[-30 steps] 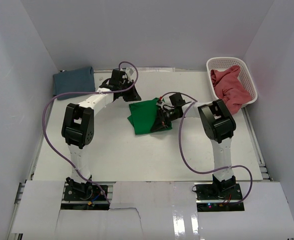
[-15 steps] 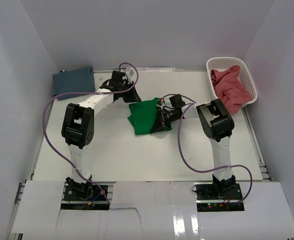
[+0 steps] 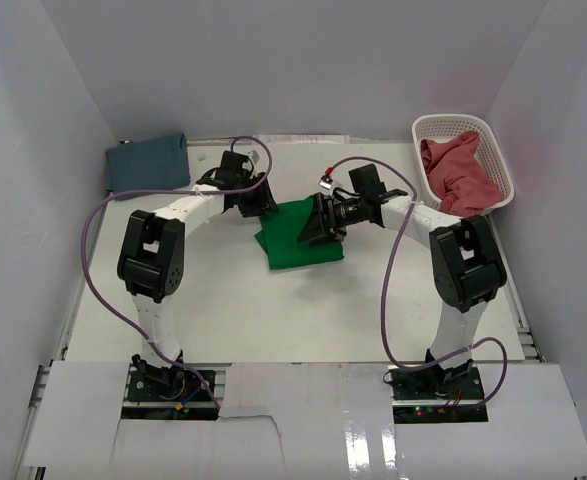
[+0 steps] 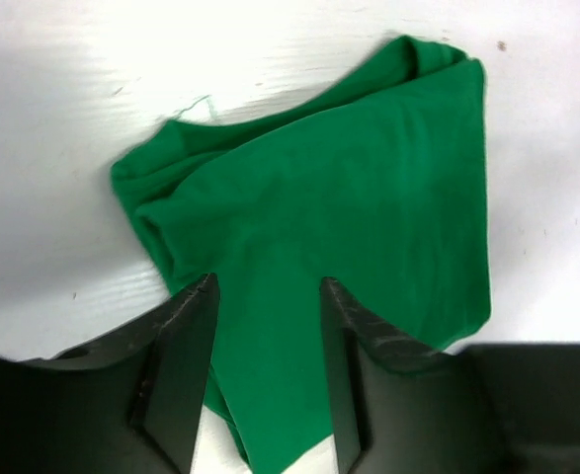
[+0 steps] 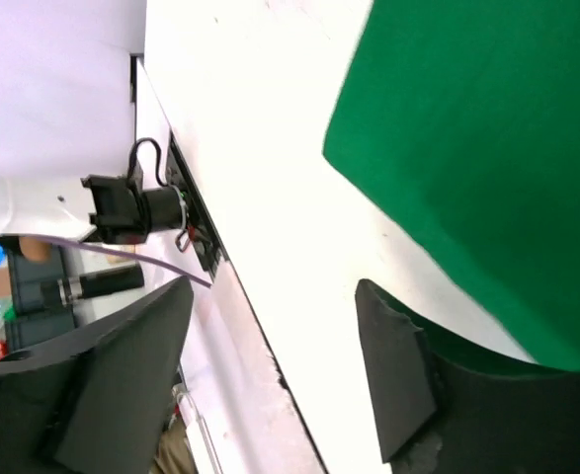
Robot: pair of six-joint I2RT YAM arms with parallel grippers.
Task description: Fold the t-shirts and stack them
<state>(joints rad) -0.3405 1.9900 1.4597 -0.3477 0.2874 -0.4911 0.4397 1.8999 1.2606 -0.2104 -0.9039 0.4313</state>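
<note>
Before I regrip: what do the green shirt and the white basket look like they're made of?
Green t-shirt: soft matte cloth, probably a cotton knit. It lies limp, with creases and bunched folds along its edges. White basket: looks like rigid moulded plastic, judging by the even rim and the regular lattice of holes in its walls.

Flat white table (image 3: 223,310) lies free just nearer than the bright green cloth t-shirt (image 3: 285,245); black left gripper (image 3: 261,205) and right gripper (image 3: 313,228) crowd its far half

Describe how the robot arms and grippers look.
The left arm and the right arm have white links and bulky black joint housings. A thin purple cable loops along each. The left gripper and right gripper each have two flat black fingers.
</note>
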